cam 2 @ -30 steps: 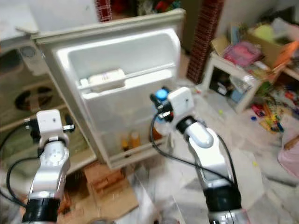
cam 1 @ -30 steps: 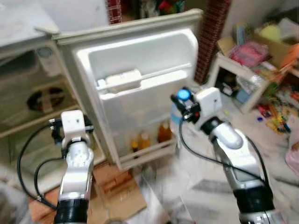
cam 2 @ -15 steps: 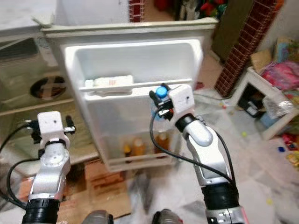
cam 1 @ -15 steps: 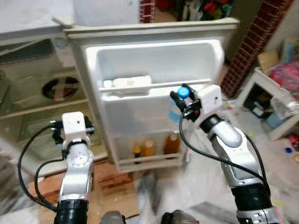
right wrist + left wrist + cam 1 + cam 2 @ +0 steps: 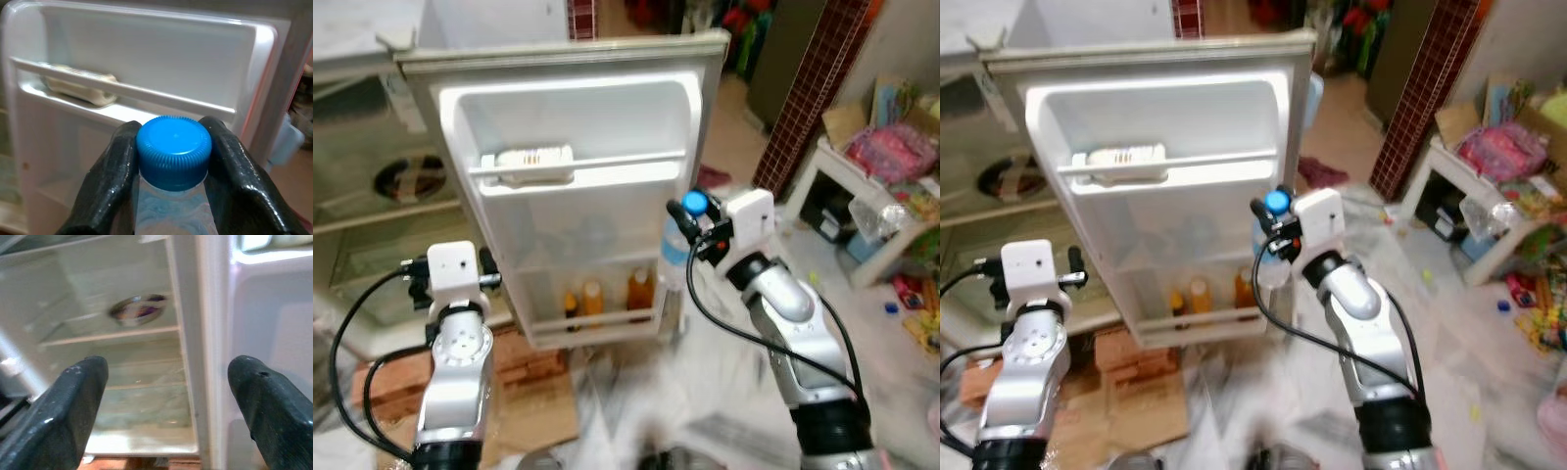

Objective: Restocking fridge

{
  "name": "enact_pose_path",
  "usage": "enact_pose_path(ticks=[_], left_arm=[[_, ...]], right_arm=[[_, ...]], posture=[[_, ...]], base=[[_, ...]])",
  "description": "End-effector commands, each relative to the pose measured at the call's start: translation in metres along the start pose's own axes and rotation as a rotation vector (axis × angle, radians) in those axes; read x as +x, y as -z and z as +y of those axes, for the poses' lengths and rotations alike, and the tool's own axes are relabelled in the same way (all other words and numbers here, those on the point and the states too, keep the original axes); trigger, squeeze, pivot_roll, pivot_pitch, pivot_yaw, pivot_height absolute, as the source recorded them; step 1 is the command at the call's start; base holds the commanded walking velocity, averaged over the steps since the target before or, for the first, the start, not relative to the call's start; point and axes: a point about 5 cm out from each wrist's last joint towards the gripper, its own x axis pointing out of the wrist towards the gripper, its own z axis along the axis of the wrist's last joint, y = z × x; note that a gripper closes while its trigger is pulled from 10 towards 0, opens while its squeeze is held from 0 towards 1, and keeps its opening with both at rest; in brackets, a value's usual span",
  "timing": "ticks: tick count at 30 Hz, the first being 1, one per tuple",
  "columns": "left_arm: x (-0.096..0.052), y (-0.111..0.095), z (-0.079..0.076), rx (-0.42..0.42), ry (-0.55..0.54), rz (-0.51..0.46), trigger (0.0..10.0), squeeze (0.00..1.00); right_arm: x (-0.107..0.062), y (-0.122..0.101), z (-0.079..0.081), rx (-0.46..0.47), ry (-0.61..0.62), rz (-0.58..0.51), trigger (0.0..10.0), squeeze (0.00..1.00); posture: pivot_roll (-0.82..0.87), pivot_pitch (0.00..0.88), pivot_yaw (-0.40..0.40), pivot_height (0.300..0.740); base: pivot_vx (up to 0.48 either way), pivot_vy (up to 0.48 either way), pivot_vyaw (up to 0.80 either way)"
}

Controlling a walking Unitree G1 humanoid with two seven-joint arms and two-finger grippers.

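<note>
A small white fridge stands open, its door (image 5: pixel 578 186) swung toward me. My right gripper (image 5: pixel 693 217) is shut on the neck of a clear water bottle (image 5: pixel 674 257) with a blue cap (image 5: pixel 173 149), held upright just in front of the door's right edge. The door's upper shelf holds a white bottle lying on its side. Its lower shelf carries three orange and yellow bottles (image 5: pixel 605 297). My left gripper (image 5: pixel 161 406) is open and empty, raised before the fridge's interior shelves (image 5: pixel 112 335), where a metal bowl (image 5: pixel 138 311) sits.
Flattened cardboard (image 5: pixel 524 392) lies on the floor under the door. A white side table (image 5: pixel 862 196) heaped with coloured clutter stands to the right, beside a brick pillar (image 5: pixel 813 88). The floor by my feet is pale and blurred.
The camera has shifted, so the fridge door sits further left in view. My right gripper still holds the bottle, now slightly lower and beside the door's right edge.
</note>
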Motion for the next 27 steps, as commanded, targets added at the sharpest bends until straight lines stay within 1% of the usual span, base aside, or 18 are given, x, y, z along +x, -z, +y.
enact_pose_path(ticks=[1, 7, 10, 14, 18, 21, 27], left_arm=[[0.000, -0.002, 0.002, 0.002, 0.009, -0.002, 10.0, 0.00], [-0.001, -0.002, 0.004, -0.005, 0.004, 0.005, 10.0, 0.00], [-0.001, -0.002, 0.004, -0.006, 0.003, 0.007, 10.0, 0.00], [-0.001, -0.001, 0.007, -0.007, -0.013, 0.016, 10.0, 0.00], [0.001, -0.001, 0.010, -0.005, -0.026, 0.018, 10.0, 0.00], [0.003, -0.002, 0.014, -0.002, -0.049, 0.016, 10.0, 0.00], [0.006, -0.005, 0.015, -0.005, -0.057, 0.008, 10.0, 0.00]], right_arm=[[0.002, -0.010, 0.001, -0.006, -0.015, -0.044, 10.0, 0.00], [0.001, -0.010, 0.002, -0.001, -0.021, -0.048, 10.0, 0.00], [0.001, -0.009, 0.002, 0.000, -0.021, -0.048, 10.0, 0.00], [0.001, -0.010, 0.002, 0.006, -0.025, -0.055, 10.0, 0.00], [0.002, -0.009, 0.000, 0.000, -0.016, -0.051, 10.0, 0.00], [0.002, -0.009, -0.001, 0.002, -0.013, -0.051, 10.0, 0.00], [0.002, -0.010, 0.001, 0.007, -0.018, -0.057, 10.0, 0.00]], posture=[[0.00, 0.000, -0.008, 0.685], [0.00, 0.000, -0.007, 0.640], [0.00, 0.000, -0.008, 0.630], [0.00, 0.000, -0.010, 0.606], [0.00, 0.000, -0.011, 0.606], [0.00, 0.000, -0.012, 0.606], [0.00, 0.000, -0.013, 0.606]], base=[[0.000, 0.000, 0.00], [0.000, 0.000, 0.00], [0.000, 0.000, 0.00], [0.000, 0.000, 0.00], [0.000, 0.000, 0.00], [0.000, 0.319, 0.00], [0.266, 0.372, 0.00]])
